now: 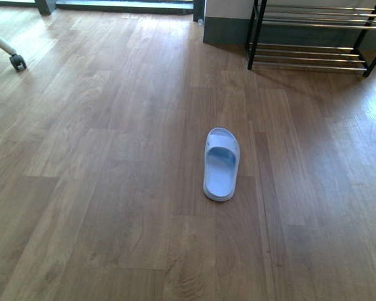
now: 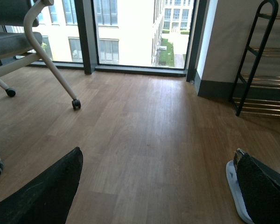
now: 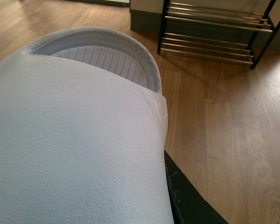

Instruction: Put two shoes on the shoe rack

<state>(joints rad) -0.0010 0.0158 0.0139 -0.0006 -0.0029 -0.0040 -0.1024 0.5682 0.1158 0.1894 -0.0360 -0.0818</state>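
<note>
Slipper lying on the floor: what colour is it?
The slipper is plain pale blue; front view shows it best.

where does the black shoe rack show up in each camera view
Front view: the low black metal shoe rack with chrome bars is in the top right corner.
Left wrist view: the rack at the right edge, only its looped side and bar ends.
Right wrist view: the rack upper right, beyond a pale blue slide sandal.
Shared landmark: the grey skirting board beside it.
</note>
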